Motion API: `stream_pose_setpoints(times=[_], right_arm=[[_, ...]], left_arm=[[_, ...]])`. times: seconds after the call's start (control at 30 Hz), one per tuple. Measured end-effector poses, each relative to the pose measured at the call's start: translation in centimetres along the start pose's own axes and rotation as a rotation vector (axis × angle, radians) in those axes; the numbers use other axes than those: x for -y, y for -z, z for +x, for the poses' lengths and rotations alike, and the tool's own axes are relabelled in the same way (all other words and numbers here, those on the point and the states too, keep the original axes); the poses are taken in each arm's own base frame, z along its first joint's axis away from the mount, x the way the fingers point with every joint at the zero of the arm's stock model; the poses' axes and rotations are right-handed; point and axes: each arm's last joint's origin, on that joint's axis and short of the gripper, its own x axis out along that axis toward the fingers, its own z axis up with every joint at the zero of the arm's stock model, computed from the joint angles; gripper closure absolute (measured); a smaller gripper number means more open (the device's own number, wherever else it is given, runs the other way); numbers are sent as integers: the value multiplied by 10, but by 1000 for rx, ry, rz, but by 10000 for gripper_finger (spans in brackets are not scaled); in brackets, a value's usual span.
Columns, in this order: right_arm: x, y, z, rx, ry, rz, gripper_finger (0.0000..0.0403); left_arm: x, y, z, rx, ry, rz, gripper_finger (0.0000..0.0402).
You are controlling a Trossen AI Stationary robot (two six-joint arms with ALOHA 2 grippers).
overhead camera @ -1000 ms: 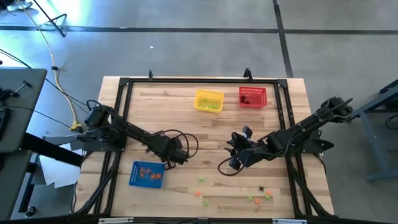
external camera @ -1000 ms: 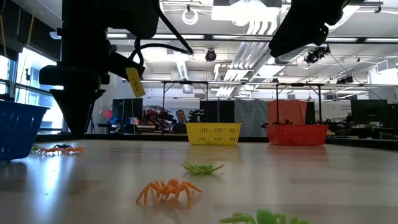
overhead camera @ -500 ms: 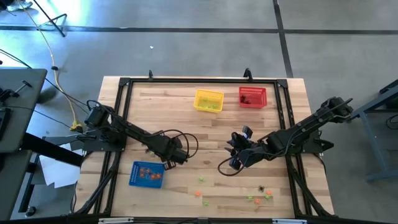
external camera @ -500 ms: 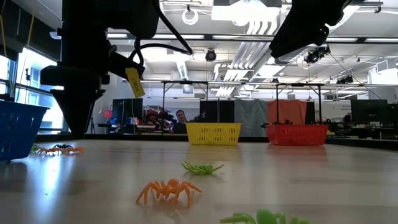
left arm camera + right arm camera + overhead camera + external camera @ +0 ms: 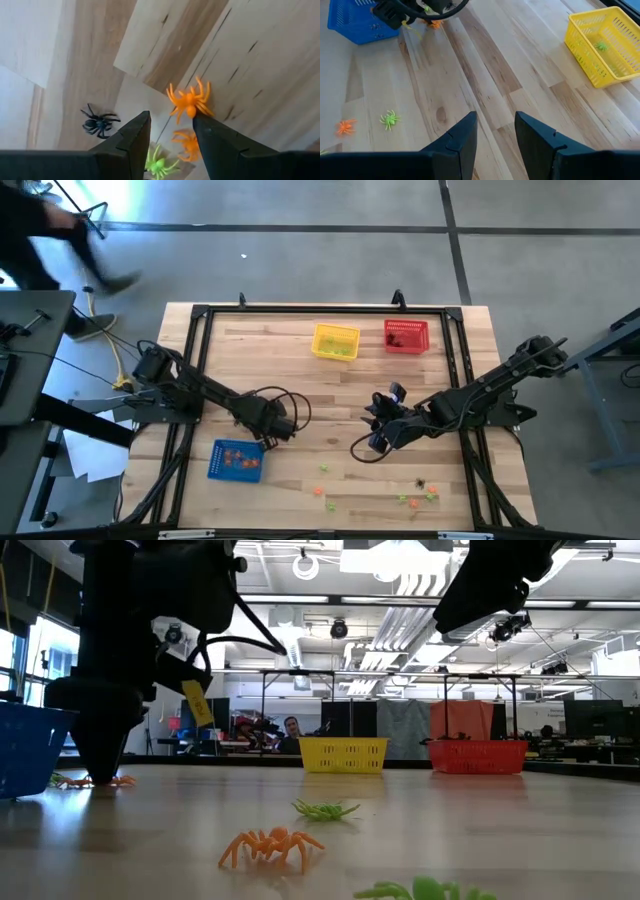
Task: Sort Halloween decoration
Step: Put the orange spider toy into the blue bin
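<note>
Above the orange spider [image 5: 189, 102] — left gripper [image 5: 170, 131] parted, empty.

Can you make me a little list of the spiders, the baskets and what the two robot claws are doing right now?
left gripper: open, low over the table beside the blue basket, above an orange spider, a black spider and a green spider
right gripper: open, empty, hovering mid-table
yellow basket: holds green spiders
red basket: at the far edge
loose spiders: at the near edge
</note>
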Motion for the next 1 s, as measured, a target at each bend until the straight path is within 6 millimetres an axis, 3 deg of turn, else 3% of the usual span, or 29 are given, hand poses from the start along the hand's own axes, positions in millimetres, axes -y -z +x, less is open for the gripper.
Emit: stream_pose_setpoints(times=[0.33,0.43,0.63,1.0], right_arm=[[0,0,0,1,0,3,273],[0,0,0,1,0,1,273],[0,0,0,1,0,1,273],[-2,2,5,-10,9,-9,273]], left_arm=[[-5,-3,4,-16,8,-3,262],[-5,-4,4,-17,17,-7,292],[-4,-10,2,-21,52,-26,390],[-1,-23,-11,44,49,-34,401]])
